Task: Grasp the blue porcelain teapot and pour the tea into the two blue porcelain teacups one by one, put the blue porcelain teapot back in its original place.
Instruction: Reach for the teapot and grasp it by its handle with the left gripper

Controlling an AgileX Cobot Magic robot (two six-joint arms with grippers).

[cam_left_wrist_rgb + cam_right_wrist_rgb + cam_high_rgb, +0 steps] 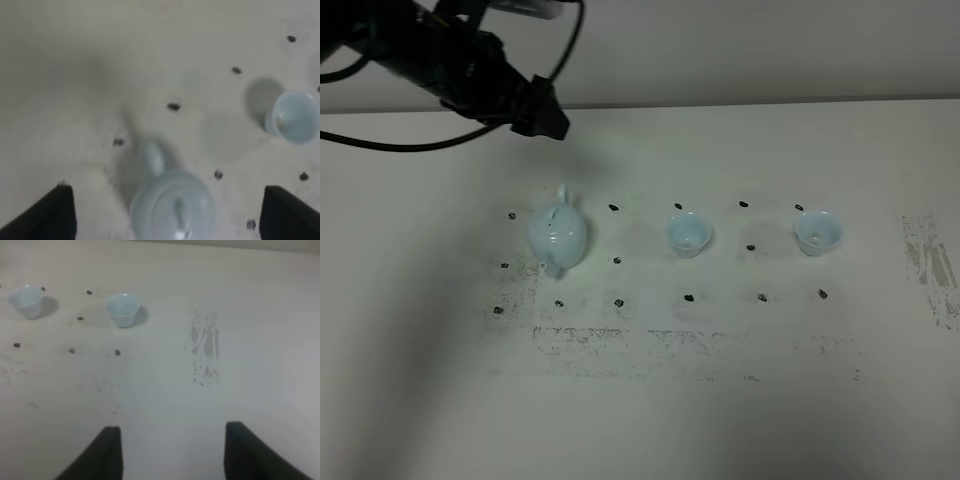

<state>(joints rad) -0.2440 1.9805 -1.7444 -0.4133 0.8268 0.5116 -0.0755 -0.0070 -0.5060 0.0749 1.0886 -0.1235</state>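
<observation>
The round pale-blue glazed porcelain teapot [558,237] stands on the white worktop [740,420], left of the small pale-blue handleless middle teacup [688,233] and the matching end teacup [818,231]. The left gripper [546,116] hovers above it with its fingers [47,217] spread wide and empty. It should centre on the handle and descend squarely before clenching. The right gripper [172,427] waits with its fingers [107,455] apart, holding nothing.

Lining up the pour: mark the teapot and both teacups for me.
blue porcelain teapot [558,236], exterior high view, on its round body.
teacup nearer the teapot [688,234], exterior high view, inside its bowl.
teacup farther right [818,232], exterior high view, inside its bowl.
</observation>
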